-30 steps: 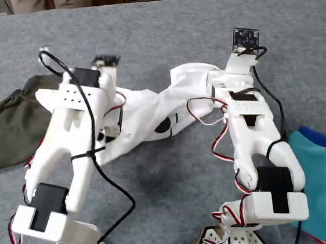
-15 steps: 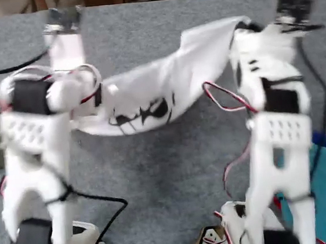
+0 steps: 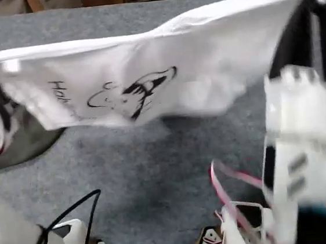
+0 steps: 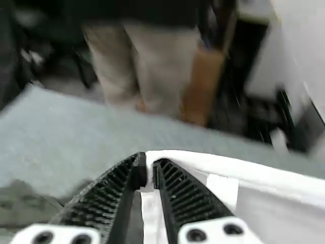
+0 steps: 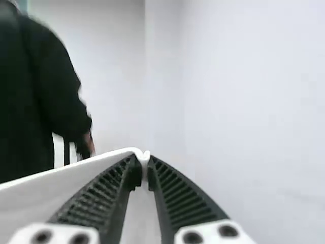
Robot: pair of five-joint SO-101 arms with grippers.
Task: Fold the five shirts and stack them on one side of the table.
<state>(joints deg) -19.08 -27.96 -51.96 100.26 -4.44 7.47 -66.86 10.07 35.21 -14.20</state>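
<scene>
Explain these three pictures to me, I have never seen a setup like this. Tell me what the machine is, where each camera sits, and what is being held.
These are two small white robot arms at a grey table. The wide picture comes from a fixed camera looking down over the table. The other two come from a camera on each arm's wrist, looking along its black two-fingered hand. The left hand and the right hand are each shut on an edge of a white shirt with a black drawing, holding it stretched in the air above the table. A dark shirt lies crumpled on the table under one end of it.
</scene>
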